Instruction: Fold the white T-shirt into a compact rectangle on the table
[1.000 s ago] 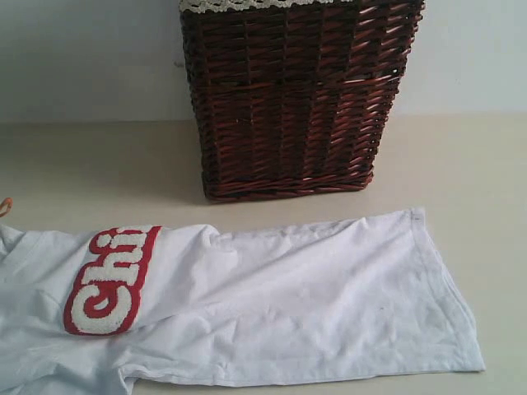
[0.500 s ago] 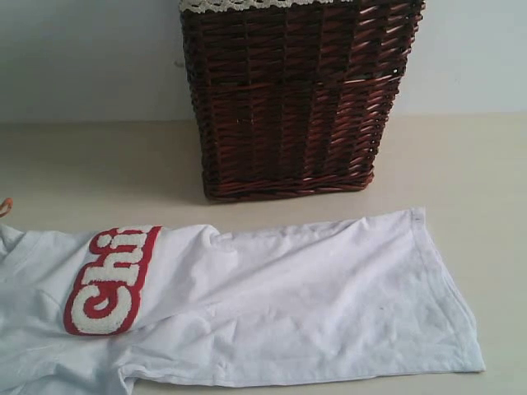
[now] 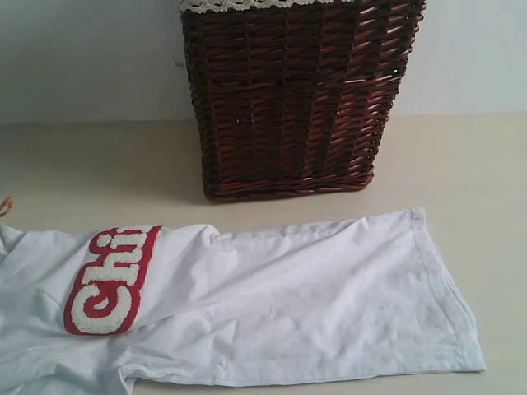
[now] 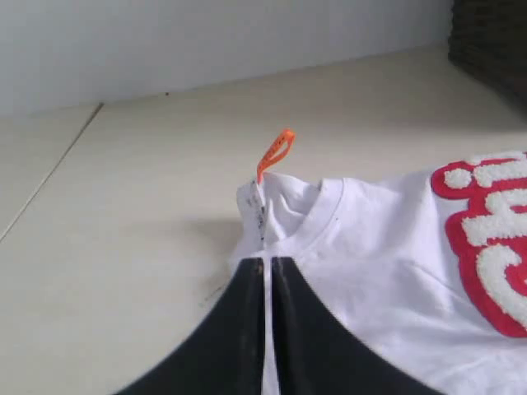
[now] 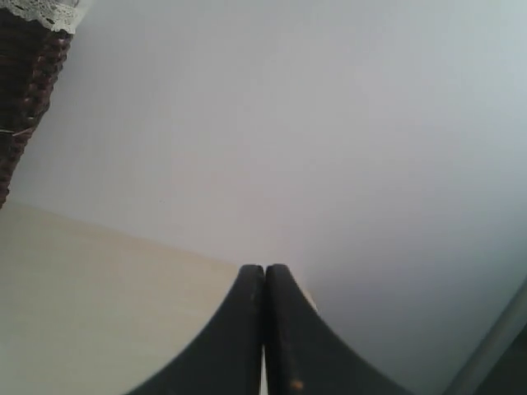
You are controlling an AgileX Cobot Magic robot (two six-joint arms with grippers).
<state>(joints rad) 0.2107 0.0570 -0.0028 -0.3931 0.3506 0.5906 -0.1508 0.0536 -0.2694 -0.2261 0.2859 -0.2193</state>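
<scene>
Fingers of the left gripper (image 4: 265,263): pressed together with only a hairline gap, tips near the cloth's edge just beside the collar. I cannot tell whether they have reached it or whether any fabric is pinched between them.
Fingers of the right gripper (image 5: 264,268): clenched on nothing, raised off the table and aimed at the wall (image 5: 346,123).
The white T-shirt (image 3: 288,304): lies flat across the near side of the table (image 3: 99,164) as a long band. The hem is to the right; the red-outlined letters (image 3: 107,280) and collar are to the left, running out of the exterior view. The sleeve looks already tucked.
Orange tag (image 4: 276,153): stands up at the collar, on its far side.
Basket (image 3: 292,99): far centre, apart from the shirt.
Step in hand, as I judge it: taking the collar end to fold it over toward the hem.
Doing it well: bite through every layer at the collar, lift low, and carry it straight right so the long edges stay matched. The right gripper would help by pinning or taking the other corner.
</scene>
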